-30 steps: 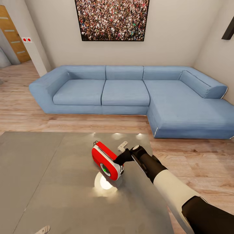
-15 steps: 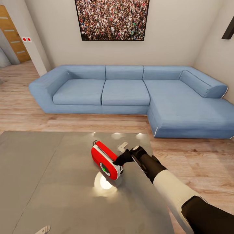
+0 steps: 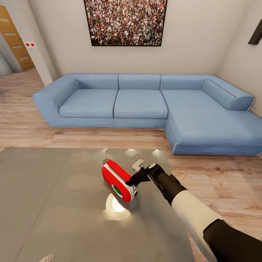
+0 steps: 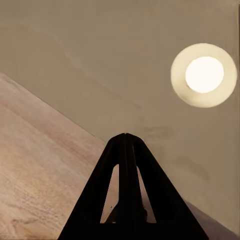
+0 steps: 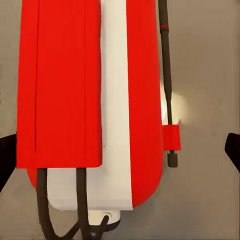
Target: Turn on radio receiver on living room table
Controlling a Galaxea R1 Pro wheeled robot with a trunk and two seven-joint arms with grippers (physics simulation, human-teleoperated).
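Observation:
The red radio receiver (image 3: 117, 179), with white trim and a dark dial with a green centre, stands tilted near the far right part of the grey table (image 3: 54, 203). My right gripper (image 3: 133, 180) is at the radio's right end. In the right wrist view the radio (image 5: 90, 100) sits close up between the dark fingertips (image 5: 6, 160), which stand wide apart at the frame's two edges, so the right gripper (image 5: 120, 155) is open. My left gripper (image 4: 125, 136) is shut with nothing in it, over the table's edge and the wood floor.
A blue L-shaped sofa (image 3: 145, 105) runs along the back wall under a crowd picture (image 3: 125, 22). Wood floor (image 3: 218, 182) lies between table and sofa. A small pale piece (image 3: 137, 164) lies just beyond the right gripper. A bright lamp reflection (image 3: 117, 205) shows on the tabletop.
The radio is still in the same place, with the right gripper staying against its end. The left arm has not moved.

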